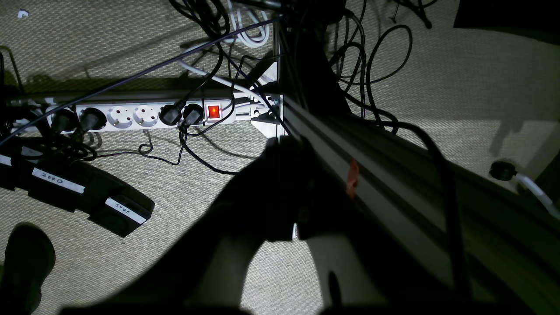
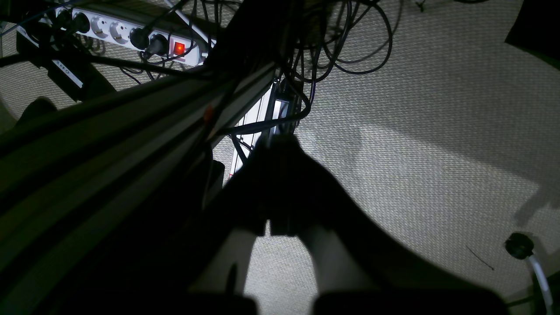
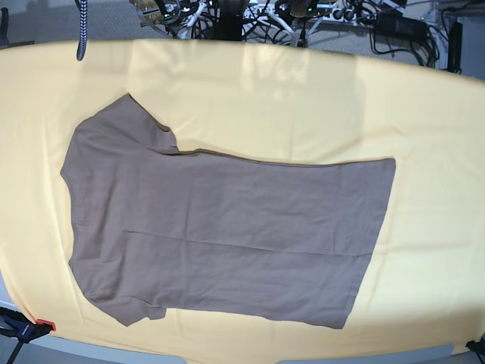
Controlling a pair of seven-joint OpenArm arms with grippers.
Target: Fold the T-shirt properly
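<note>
Two white tape labels are seen on a black foot pedal unit (image 1: 78, 192) on the floor: "ZERO" (image 1: 57, 180) and "STOP" (image 1: 124, 211), handwritten. No other text is legible.

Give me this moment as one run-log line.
T-shirt: flat, unfolded on yellow cloth | left gripper: shut, empty, over floor | right gripper: shut, empty, over floor | fold: not started

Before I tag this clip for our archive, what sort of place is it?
Probably a robotics lab or workshop: a T-shirt spread on a yellow cloth, with a power strip and tangled cables on the carpet below.
</note>
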